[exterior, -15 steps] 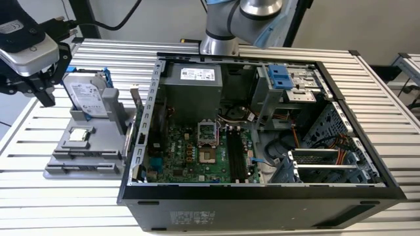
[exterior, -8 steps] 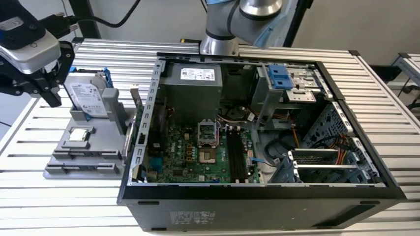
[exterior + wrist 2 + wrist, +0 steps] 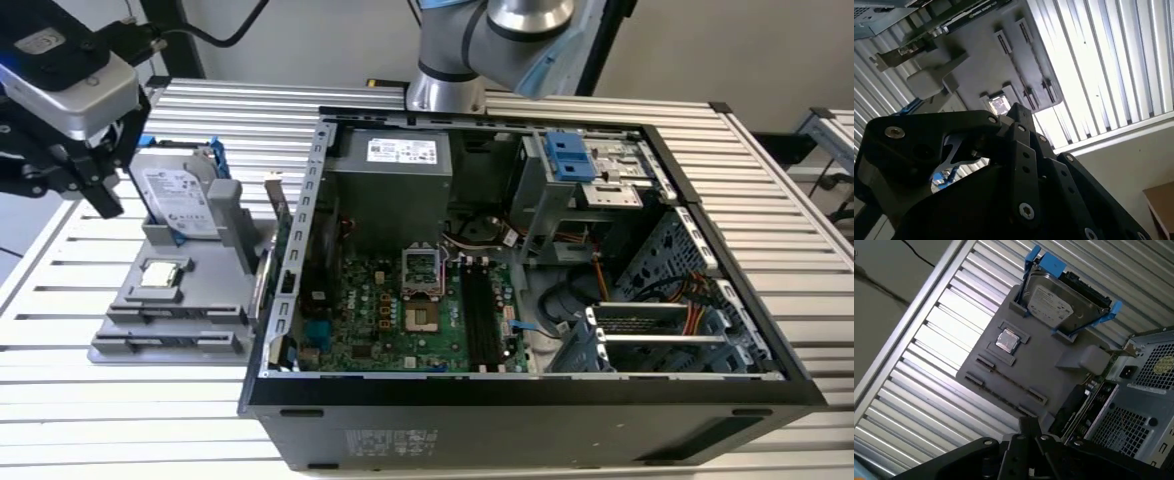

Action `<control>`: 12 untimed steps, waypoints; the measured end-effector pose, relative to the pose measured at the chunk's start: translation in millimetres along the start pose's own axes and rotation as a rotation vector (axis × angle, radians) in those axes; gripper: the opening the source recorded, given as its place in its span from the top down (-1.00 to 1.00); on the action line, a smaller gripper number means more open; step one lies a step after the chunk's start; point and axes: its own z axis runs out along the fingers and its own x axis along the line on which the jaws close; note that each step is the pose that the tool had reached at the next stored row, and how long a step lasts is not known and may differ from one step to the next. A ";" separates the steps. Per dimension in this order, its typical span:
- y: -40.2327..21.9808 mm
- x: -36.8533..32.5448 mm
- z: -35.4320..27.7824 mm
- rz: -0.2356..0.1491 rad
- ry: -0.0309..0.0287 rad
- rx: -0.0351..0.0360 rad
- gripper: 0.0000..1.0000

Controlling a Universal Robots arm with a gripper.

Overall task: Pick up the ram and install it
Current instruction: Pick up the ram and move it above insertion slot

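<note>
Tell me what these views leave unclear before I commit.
Ram: not picked out with certainty; the grey holder's slots look too thin in the first wrist view.
Motherboard slots: too small in the exterior view to judge empty or filled.
End effector: partly cut by the exterior view's left edge.
Part of the holder: covered by the end effector's body in the second wrist view.

silver slatted table, pale wall behind.
</note>
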 end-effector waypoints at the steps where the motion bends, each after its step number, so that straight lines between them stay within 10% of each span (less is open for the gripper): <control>1: 0.0 0.0 0.1 -0.019 0.0013 -0.0012 1.00; 12: 0.0 0.0 0.4 -0.218 0.0161 -0.0128 1.00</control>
